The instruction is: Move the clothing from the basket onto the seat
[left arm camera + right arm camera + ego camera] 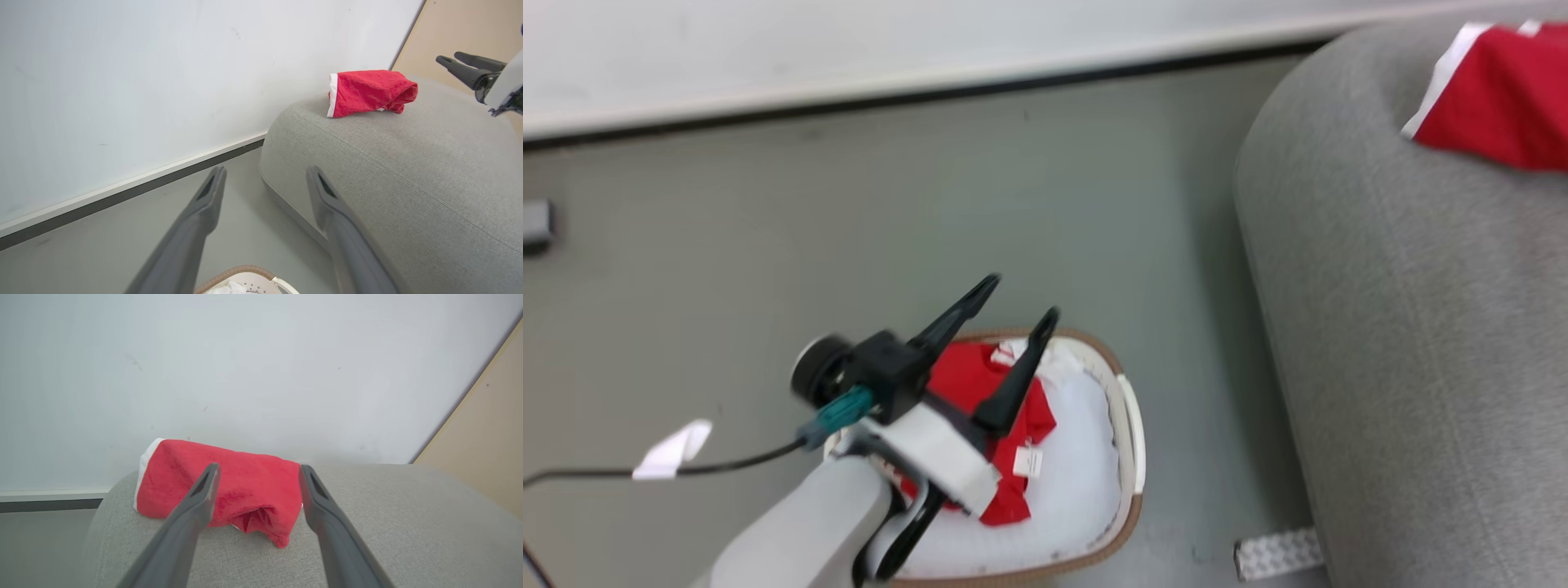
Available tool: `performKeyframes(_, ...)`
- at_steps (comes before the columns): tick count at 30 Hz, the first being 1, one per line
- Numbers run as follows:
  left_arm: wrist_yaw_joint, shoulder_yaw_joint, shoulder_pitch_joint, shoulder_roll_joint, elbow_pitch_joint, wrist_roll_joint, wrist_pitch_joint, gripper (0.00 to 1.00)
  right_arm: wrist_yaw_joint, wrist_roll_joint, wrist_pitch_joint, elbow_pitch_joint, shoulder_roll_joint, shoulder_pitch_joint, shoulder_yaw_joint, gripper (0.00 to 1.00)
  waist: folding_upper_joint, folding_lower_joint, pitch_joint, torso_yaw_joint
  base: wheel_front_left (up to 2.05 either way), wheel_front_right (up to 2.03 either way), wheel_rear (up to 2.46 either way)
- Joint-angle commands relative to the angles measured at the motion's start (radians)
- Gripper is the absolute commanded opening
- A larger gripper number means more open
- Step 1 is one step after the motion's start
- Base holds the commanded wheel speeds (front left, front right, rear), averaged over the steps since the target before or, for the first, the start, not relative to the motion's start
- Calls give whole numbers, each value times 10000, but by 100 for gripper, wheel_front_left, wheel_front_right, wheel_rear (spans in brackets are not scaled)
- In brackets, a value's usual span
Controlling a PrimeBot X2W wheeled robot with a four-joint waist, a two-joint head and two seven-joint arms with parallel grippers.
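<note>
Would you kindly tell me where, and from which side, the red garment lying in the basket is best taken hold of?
Take the red garment by the crumpled folds near its middle, coming straight down from above. It lies bunched low in the basket, whose walls shut off any sideways approach. The open left claw hangs over it, so it looks best placed.

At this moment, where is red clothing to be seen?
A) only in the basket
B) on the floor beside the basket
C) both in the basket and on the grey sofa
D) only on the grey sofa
C: one red garment lies on the grey sofa, and more red clothing sits in the basket.
</note>
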Motion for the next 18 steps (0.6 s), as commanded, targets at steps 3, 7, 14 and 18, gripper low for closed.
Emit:
performKeyframes(3, 101, 541, 880, 71, 32, 41, -19, 100, -22, 613, -28, -935, 248, 1013, 784, 100, 0, 0, -1308, 15, 0, 0, 0)
performKeyframes(7, 244, 1297, 1869, 55, -3, 172, -15, 100, -22, 1161, -29, -1976, 564, 2077, 1604, 100, 0, 0, -2054, 191, 0, 0, 0)
performKeyframes(14, 334, 2526, 3359, -98, 68, 510, -14, 100, -22, 1469, -29, -3213, 907, 3713, 2619, 100, 0, 0, -3010, 625, 0, 0, 0)
performKeyframes(18, 338, 3228, 4159, -297, 106, 788, -14, 100, -22, 1553, -17, -3619, 1123, 4576, 2971, 100, 0, 0, -3414, 833, 0, 0, 0)
